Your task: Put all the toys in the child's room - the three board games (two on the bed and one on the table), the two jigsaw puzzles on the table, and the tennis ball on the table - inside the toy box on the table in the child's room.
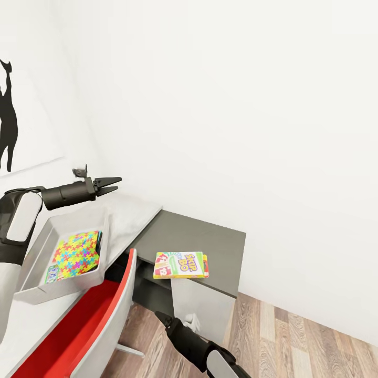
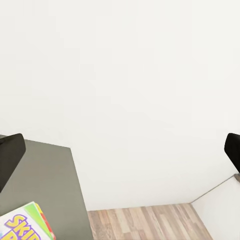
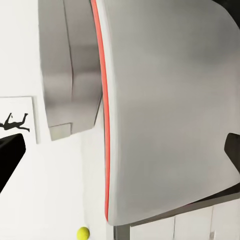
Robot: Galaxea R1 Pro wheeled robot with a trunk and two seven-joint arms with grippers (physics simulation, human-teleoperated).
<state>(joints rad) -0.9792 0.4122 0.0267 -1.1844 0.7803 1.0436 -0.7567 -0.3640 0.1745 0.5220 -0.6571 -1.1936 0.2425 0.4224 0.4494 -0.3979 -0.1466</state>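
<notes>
You had your right gripper [image 1: 161, 316] low by the red chair [image 1: 79, 336], jaws spread and empty, the left gripper [image 1: 111, 186] likewise spread above the toy box [image 1: 39, 247] holding a jigsaw puzzle [image 1: 76, 254], so reaching the yellow-green board game [image 1: 181, 265] on the dark cabinet top [image 1: 210, 241] seemingly came next.

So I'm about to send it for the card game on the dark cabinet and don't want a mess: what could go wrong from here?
The Skip-Bo box lies at the cabinet top's front edge, so a clumsy push could slide it onto the floor. The red chair stands between the low right gripper and the toy box, so a lift might catch it. The open left gripper hovers just past the toy box and could bump its rim.
</notes>
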